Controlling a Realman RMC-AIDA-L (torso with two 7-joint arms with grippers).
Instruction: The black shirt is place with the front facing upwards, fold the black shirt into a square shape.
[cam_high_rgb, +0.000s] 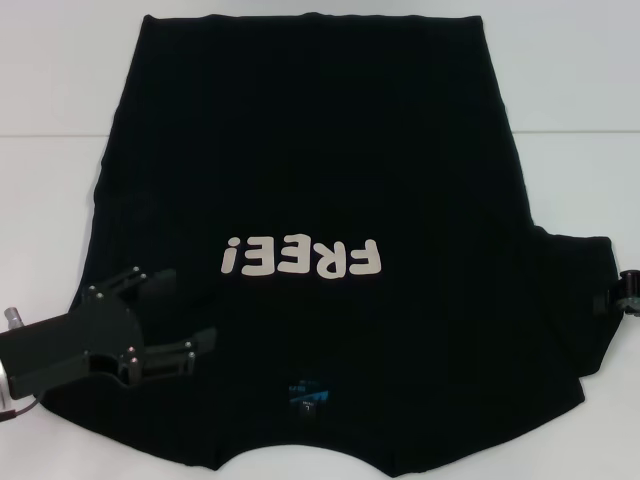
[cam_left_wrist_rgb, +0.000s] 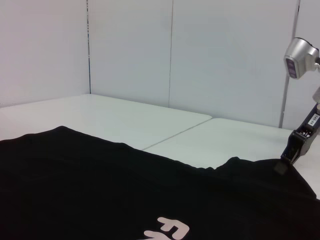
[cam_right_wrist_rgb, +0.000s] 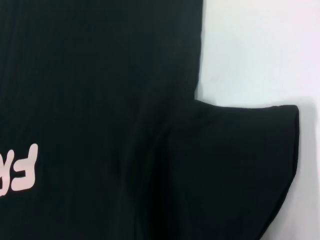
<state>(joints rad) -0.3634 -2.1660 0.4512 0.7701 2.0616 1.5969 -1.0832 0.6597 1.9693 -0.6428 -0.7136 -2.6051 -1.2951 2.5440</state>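
The black shirt (cam_high_rgb: 310, 170) lies flat and face up on the white table, collar towards me. Its off-white "FREE!" lettering (cam_high_rgb: 302, 258) and blue neck label (cam_high_rgb: 304, 391) show. My left gripper (cam_high_rgb: 172, 318) is open and empty over the shirt's left shoulder area, near the front left. My right gripper (cam_high_rgb: 626, 292) sits at the outer edge of the right sleeve (cam_high_rgb: 580, 300). The left wrist view shows the shirt (cam_left_wrist_rgb: 100, 185) and, farther off, the right gripper (cam_left_wrist_rgb: 299, 145) at the sleeve's edge. The right wrist view shows the spread right sleeve (cam_right_wrist_rgb: 240, 160) and part of the lettering (cam_right_wrist_rgb: 20, 170).
The white table (cam_high_rgb: 60, 80) extends beyond the shirt on the left, right and far sides, with a seam across it (cam_high_rgb: 50, 135). White wall panels (cam_left_wrist_rgb: 130, 50) stand behind the table.
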